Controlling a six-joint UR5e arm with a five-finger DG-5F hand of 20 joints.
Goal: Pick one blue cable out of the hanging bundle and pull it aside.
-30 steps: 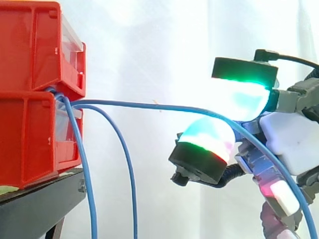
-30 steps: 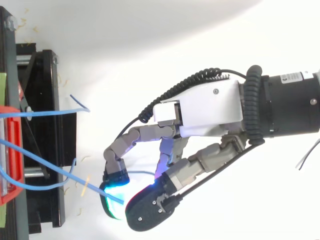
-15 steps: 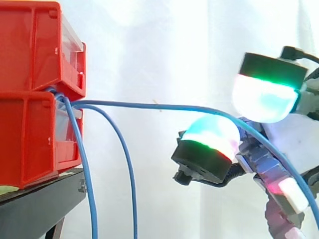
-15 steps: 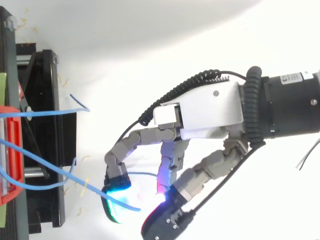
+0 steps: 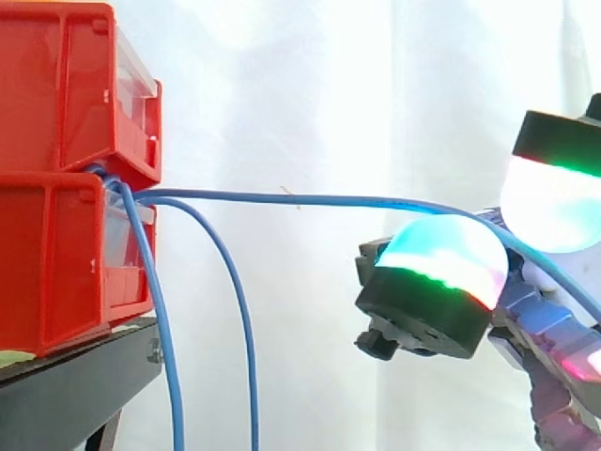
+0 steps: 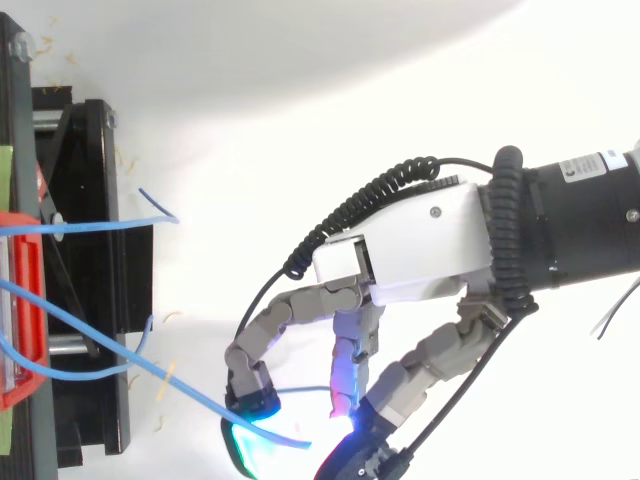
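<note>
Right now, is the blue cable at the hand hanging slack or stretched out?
Stretched out: the blue cable runs nearly level from the red bins to the hand; the other cables droop beside the bins.

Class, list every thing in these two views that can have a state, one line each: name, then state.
red bins, stacked two high, cables emerging between them.
pulled blue cable, drawn out nearly level, draped over one glowing pad.
hanging blue cables, slack, drooping downward.
hand, fingers curled round the pulled blue cable, pads apart.
</note>
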